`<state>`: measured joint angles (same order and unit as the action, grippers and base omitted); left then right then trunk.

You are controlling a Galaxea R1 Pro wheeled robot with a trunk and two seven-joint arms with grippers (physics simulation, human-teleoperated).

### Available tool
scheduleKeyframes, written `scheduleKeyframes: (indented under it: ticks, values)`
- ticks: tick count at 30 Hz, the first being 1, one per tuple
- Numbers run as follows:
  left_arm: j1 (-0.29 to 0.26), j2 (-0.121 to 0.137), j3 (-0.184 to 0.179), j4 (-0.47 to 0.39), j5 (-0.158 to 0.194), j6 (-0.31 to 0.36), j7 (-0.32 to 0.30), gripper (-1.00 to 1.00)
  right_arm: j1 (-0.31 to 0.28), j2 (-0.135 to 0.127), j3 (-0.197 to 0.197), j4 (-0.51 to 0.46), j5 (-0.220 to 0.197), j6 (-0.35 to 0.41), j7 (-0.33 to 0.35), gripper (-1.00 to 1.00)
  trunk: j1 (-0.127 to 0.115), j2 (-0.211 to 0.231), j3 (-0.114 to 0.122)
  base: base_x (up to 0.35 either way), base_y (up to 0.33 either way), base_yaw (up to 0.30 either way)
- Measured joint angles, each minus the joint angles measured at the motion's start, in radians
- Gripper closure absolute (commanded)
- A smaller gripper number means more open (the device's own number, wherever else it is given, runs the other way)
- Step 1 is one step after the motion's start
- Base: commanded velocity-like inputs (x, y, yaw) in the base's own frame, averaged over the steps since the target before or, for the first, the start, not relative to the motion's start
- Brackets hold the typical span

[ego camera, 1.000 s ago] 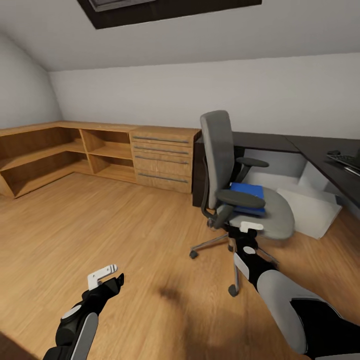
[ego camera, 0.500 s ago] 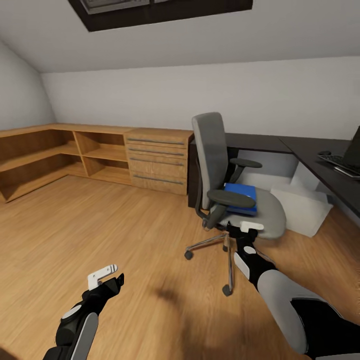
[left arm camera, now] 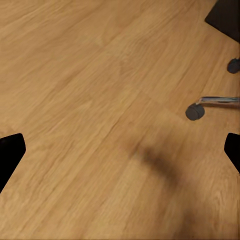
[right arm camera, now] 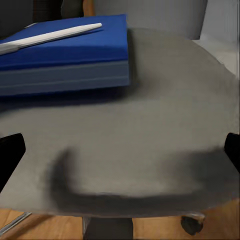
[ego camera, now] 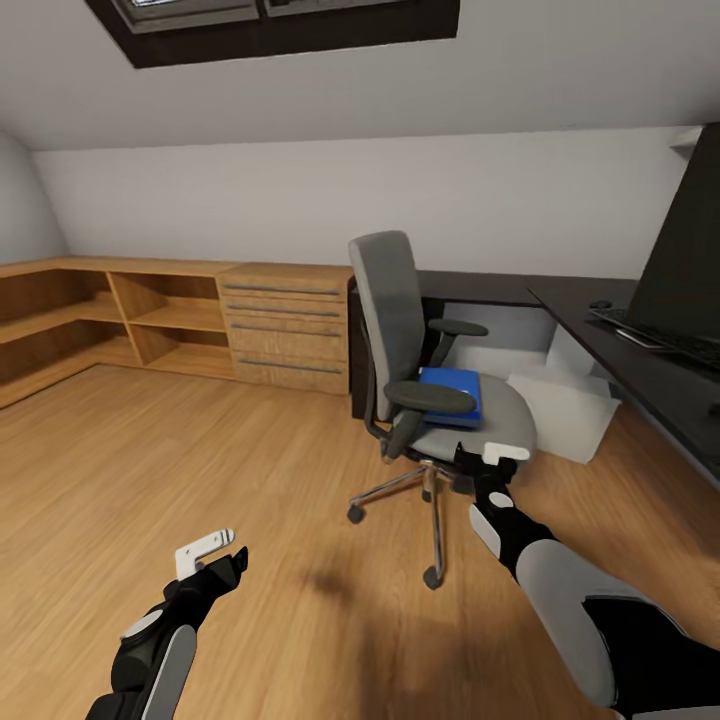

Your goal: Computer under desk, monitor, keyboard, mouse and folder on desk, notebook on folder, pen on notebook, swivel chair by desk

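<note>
The grey swivel chair (ego camera: 398,312) stands on the wood floor beside the black desk (ego camera: 590,322). On its seat (right arm camera: 160,135) lies the blue folder (ego camera: 452,391) (right arm camera: 65,47), with the whitish pen (right arm camera: 52,35) on top and a duller grey-blue layer under it. My right gripper (ego camera: 491,458) (right arm camera: 120,155) is open at the seat's front edge, short of the folder. My left gripper (ego camera: 213,553) (left arm camera: 120,150) hangs open over bare floor. On the desk are the monitor (ego camera: 690,255), the keyboard (ego camera: 662,338) and the mouse (ego camera: 600,304). The grey computer (ego camera: 560,408) sits under the desk.
Light wood shelves (ego camera: 130,315) and a drawer cabinet (ego camera: 285,326) line the far wall at the left. A skylight (ego camera: 280,15) is overhead. The chair's chrome base (ego camera: 405,485) and a caster (left arm camera: 195,111) spread over the floor between my arms.
The whole view has swung to the right: the chair and cabinets sit further left in the picture, and the monitor has come in at the right. Both arms look the same.
</note>
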<state>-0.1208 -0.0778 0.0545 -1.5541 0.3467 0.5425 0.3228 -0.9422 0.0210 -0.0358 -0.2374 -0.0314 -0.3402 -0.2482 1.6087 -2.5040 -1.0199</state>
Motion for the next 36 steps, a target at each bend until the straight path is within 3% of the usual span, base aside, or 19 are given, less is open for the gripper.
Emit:
scheduleKeyframes:
  ticks: [19,24,29,30,36]
  values:
    - [0.000,0.001,0.003,-0.003,0.000,0.000,-0.003,-1.00,0.001,-0.001,-0.003,0.001,-0.017,0.003,0.011,-1.00,0.000,0.000,0.021,0.000,0.000,-0.202]
    - [0.000,0.002,0.006,-0.007,0.001,0.000,-0.003,-1.00,0.001,-0.006,-0.004,0.001,-0.193,0.004,0.016,-1.00,0.000,0.000,0.024,0.000,0.000,-0.136]
    - [0.000,0.002,0.008,-0.008,0.002,0.000,-0.003,-1.00,0.001,-0.003,-0.003,0.003,-0.319,0.006,0.019,-1.00,0.000,0.000,0.025,0.000,0.000,-0.024]
    - [0.000,0.002,0.008,-0.008,0.001,0.000,-0.003,-1.00,0.001,-0.001,-0.002,0.004,-0.368,0.007,0.022,-1.00,0.000,0.000,0.025,0.000,0.000,-0.004]
    - [0.000,0.002,0.008,-0.008,0.002,0.000,-0.003,-1.00,0.001,-0.005,-0.003,0.001,-0.460,0.045,0.024,-1.00,0.000,0.000,0.025,0.000,0.000,-0.001]
